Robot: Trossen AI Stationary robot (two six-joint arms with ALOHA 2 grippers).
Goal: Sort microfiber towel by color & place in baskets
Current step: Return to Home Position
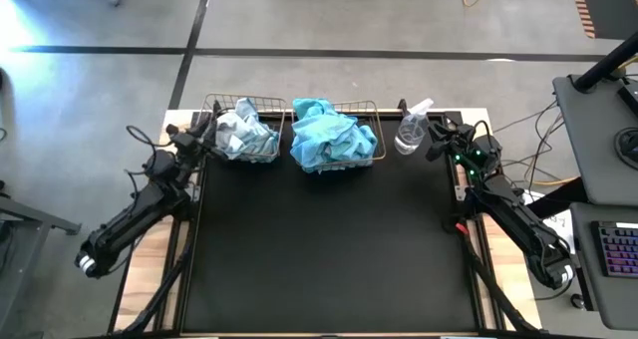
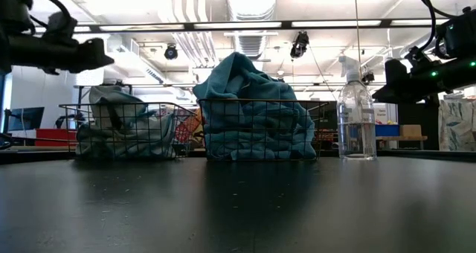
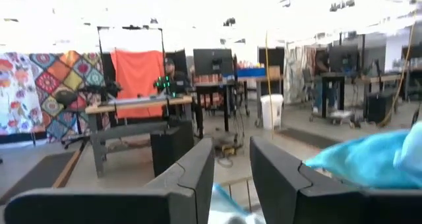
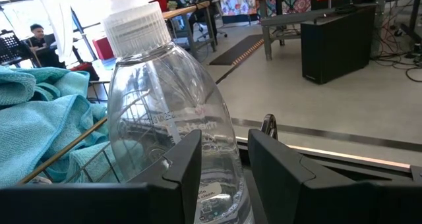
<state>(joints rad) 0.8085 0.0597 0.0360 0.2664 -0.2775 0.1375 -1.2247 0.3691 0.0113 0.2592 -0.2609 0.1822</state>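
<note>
**Sorting looking done, both grippers empty**

The pale towels (image 1: 244, 132) are sitting in the left basket (image 1: 261, 102), and the turquoise towels (image 1: 329, 135) are heaping above the right basket (image 1: 364, 106), at the tabletop's (image 1: 329, 249) far edge. No towel is lying loose, so nothing seems left to sort. The left gripper (image 1: 206, 136) is hovering beside the left basket and the right gripper (image 1: 436, 140) just beside the bottle (image 1: 411, 132). Each is narrowly parted and gripping nothing. The heaps are hiding their count and any stray colour underneath.
</note>
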